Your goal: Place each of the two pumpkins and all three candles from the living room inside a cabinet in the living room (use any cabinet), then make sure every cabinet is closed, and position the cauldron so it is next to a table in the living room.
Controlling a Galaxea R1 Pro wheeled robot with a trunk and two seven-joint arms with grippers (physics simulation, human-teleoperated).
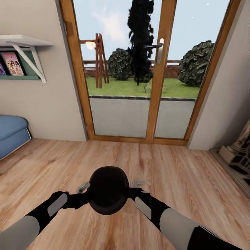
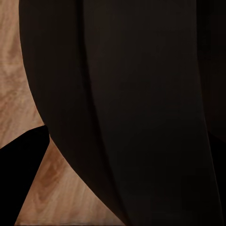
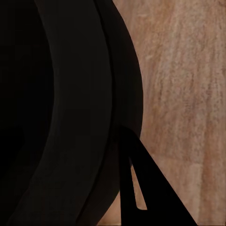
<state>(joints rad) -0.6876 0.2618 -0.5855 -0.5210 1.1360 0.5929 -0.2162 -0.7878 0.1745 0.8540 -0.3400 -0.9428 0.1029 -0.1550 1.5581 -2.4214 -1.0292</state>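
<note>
The matte black cauldron [image 1: 107, 194] hangs above the wooden floor right in front of me, mouth up, held between both arms. My left gripper [image 1: 86, 194] is shut on its left side and my right gripper [image 1: 132, 192] on its right side. In the left wrist view the cauldron's dark belly [image 2: 141, 113] looms close beside one black finger [image 2: 21, 179]. Its curved wall [image 3: 61, 113] sits against a finger [image 3: 150, 188] in the right wrist view. Pumpkins, candles, cabinet and table are out of view.
A wood-framed glass patio door [image 1: 152, 86] stands straight ahead, with garden behind it. At the left are a blue sofa [image 1: 10, 133] and a wall shelf [image 1: 21, 41] with books. A pale carved stone piece [image 1: 239, 152] stands at the right wall. Wooden floor [image 1: 173, 173] stretches between them.
</note>
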